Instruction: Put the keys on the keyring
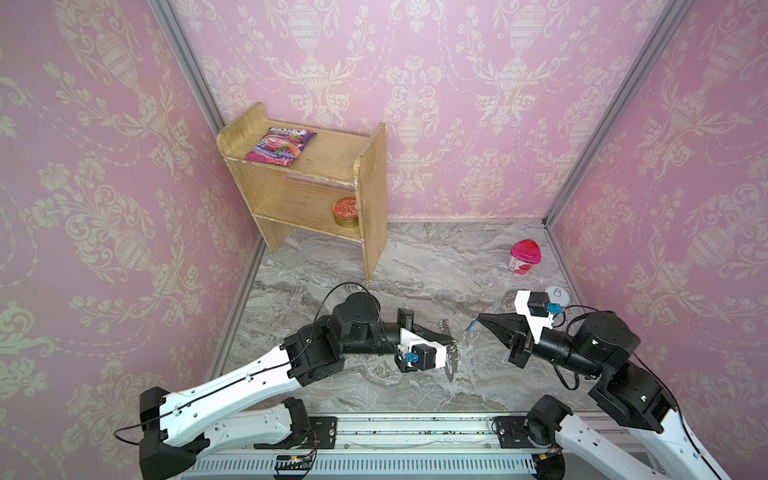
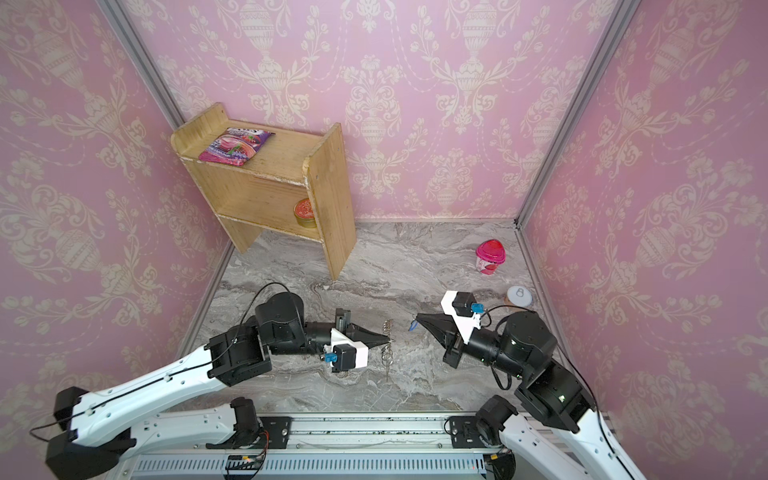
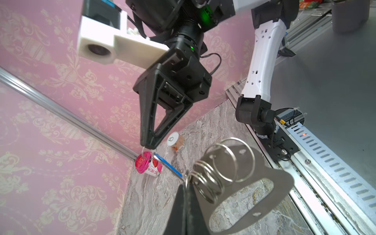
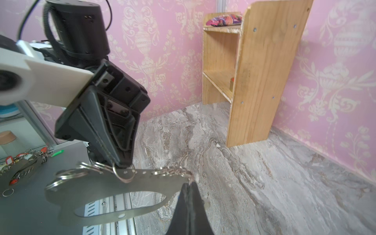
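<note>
The keyring (image 3: 270,179) is a flat grey metal plate with a long slot and several wire rings (image 3: 213,183) along one edge. It hangs in the air above the marble floor. My left gripper (image 3: 187,182) is shut on one of those rings. In both top views the keyring (image 1: 451,361) (image 2: 387,363) shows edge-on under the left gripper (image 1: 455,343) (image 2: 390,341). My right gripper (image 1: 478,319) (image 2: 417,316) (image 3: 147,147) is shut on the small ring of the keys. Their blue tag (image 3: 168,165) (image 1: 471,326) dangles below, a short gap from the keyring.
A wooden shelf (image 1: 307,183) stands at the back left with a pink pouch (image 1: 280,143) on top and a round tin (image 1: 345,212) inside. A pink-lidded cup (image 1: 525,257) and a white-lidded jar (image 1: 557,296) stand at the right wall.
</note>
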`<state>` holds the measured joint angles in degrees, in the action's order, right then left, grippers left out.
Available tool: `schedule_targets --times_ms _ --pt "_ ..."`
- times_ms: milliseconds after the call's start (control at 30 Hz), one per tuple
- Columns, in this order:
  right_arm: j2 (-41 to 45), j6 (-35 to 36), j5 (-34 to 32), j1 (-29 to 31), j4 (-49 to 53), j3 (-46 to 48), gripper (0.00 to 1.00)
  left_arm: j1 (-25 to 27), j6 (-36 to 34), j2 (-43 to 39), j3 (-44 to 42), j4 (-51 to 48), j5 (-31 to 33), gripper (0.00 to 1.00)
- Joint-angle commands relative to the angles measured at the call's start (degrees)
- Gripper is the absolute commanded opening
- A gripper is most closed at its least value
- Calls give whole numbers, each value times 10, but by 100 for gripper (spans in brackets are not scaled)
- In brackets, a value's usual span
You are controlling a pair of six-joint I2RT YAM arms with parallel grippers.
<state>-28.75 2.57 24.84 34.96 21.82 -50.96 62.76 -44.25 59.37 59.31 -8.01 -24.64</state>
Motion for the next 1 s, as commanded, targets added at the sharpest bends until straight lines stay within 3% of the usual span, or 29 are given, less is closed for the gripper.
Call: schedule_targets --times_ms 0,233,533,833,967 --pt "-4 68 59 0 -4 -37 0 12 -68 7 25 -35 21 0" --pt "-5 112 130 3 -5 -52 0 23 -103 -4 18 -23 36 0" --pt "-27 136 159 33 42 -87 0 41 -161 -6 8 8 64 0" --pt "-22 165 168 50 69 -75 0 40 -175 -13 -2 38 58 0" --pt "-14 173 142 60 78 -65 0 41 -170 -8 -4 44 51 0"
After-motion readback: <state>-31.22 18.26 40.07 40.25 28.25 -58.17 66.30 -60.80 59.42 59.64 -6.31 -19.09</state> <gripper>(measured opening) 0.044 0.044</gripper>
